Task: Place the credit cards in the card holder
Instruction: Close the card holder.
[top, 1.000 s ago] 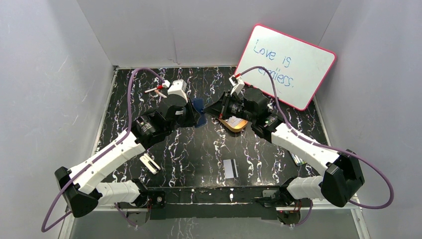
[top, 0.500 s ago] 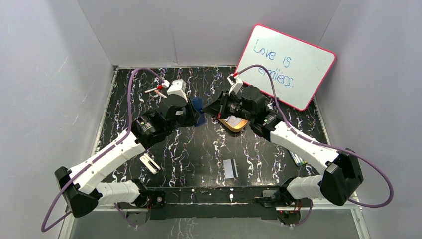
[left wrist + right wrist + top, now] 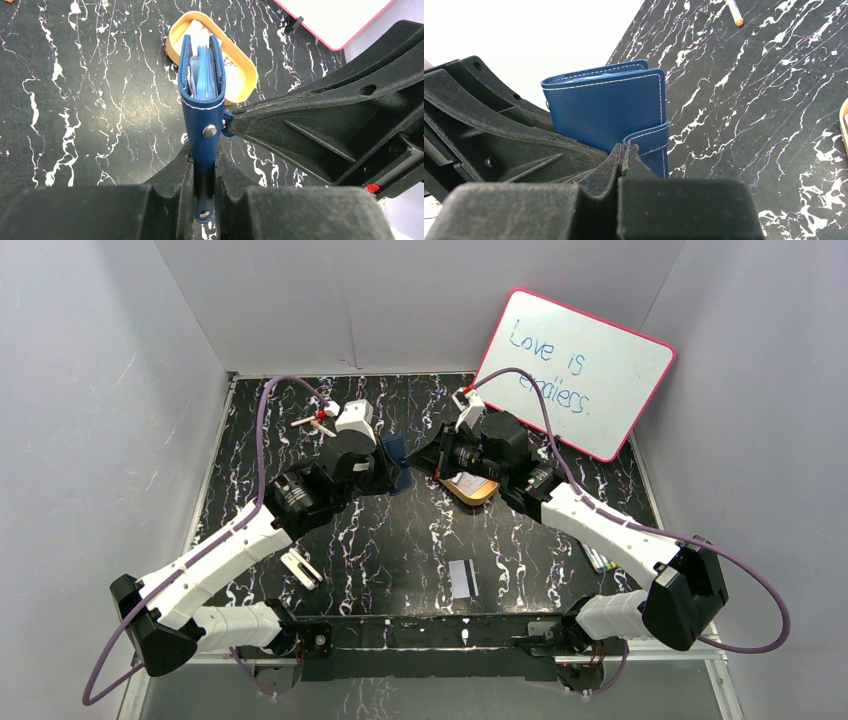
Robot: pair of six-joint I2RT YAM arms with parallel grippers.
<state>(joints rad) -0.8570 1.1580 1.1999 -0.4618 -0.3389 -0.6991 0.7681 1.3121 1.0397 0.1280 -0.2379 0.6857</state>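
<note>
While the left gripper (image 3: 202,172) clamps the card holder (image 3: 202,112) by its lower edge and stands it upright, the right gripper (image 3: 624,150) is pinched tight on the snap tab (image 3: 650,136). My read is a two-arm open: one side anchors the holder while the other pulls the tab so the flap can swing. I can't tell if the snap has let go yet.

The holder sits between the two wrists at the far middle of the table (image 3: 400,530), just left of the orange tin (image 3: 242,75). One card (image 3: 460,578) with a dark stripe lies flat near the front edge, well apart from the holder and in neither gripper. There's something white in the tin, but I can't tell if it's a card.

View differences:
- Left wrist looks along the holder's top edge. The covers are slightly parted, the light blue pockets show, and there's a metal stud on the narrow face.
- Right wrist shows the outer cover with the tab wrapped round the edge and the jaws closed on it. The pockets are hidden here.
- The top view mostly loses the holder behind the arms, but only it shows the loose card.
</note>
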